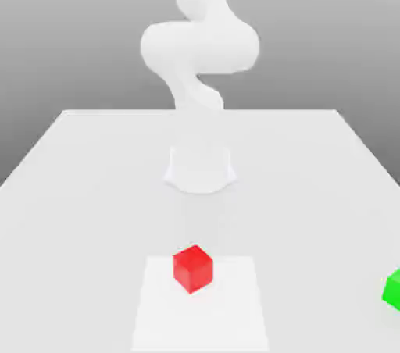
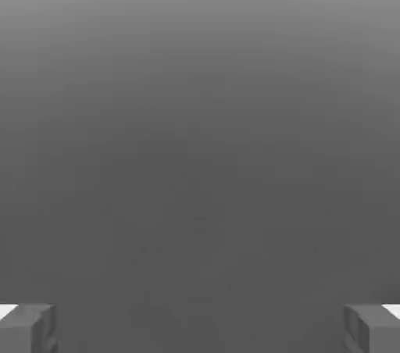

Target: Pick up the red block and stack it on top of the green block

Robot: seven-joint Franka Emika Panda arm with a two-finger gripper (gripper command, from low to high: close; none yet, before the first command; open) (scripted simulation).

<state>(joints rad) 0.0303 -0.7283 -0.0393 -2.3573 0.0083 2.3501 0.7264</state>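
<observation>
A pale, near-white tabletop (image 1: 86, 187) fills the exterior view under a plain grey backdrop. The red block (image 1: 193, 268) rests at about 6 o'clock on a slightly brighter square patch (image 1: 234, 312), corner turned toward the camera. The green block (image 1: 393, 290) sits well apart at about 4 o'clock, cut by the frame edge. The white arm (image 1: 199, 55) rises at 12 o'clock. In the hand view the gripper (image 2: 200, 328) is spread wide, its fingertips (image 2: 27, 328) far apart against flat grey.
</observation>
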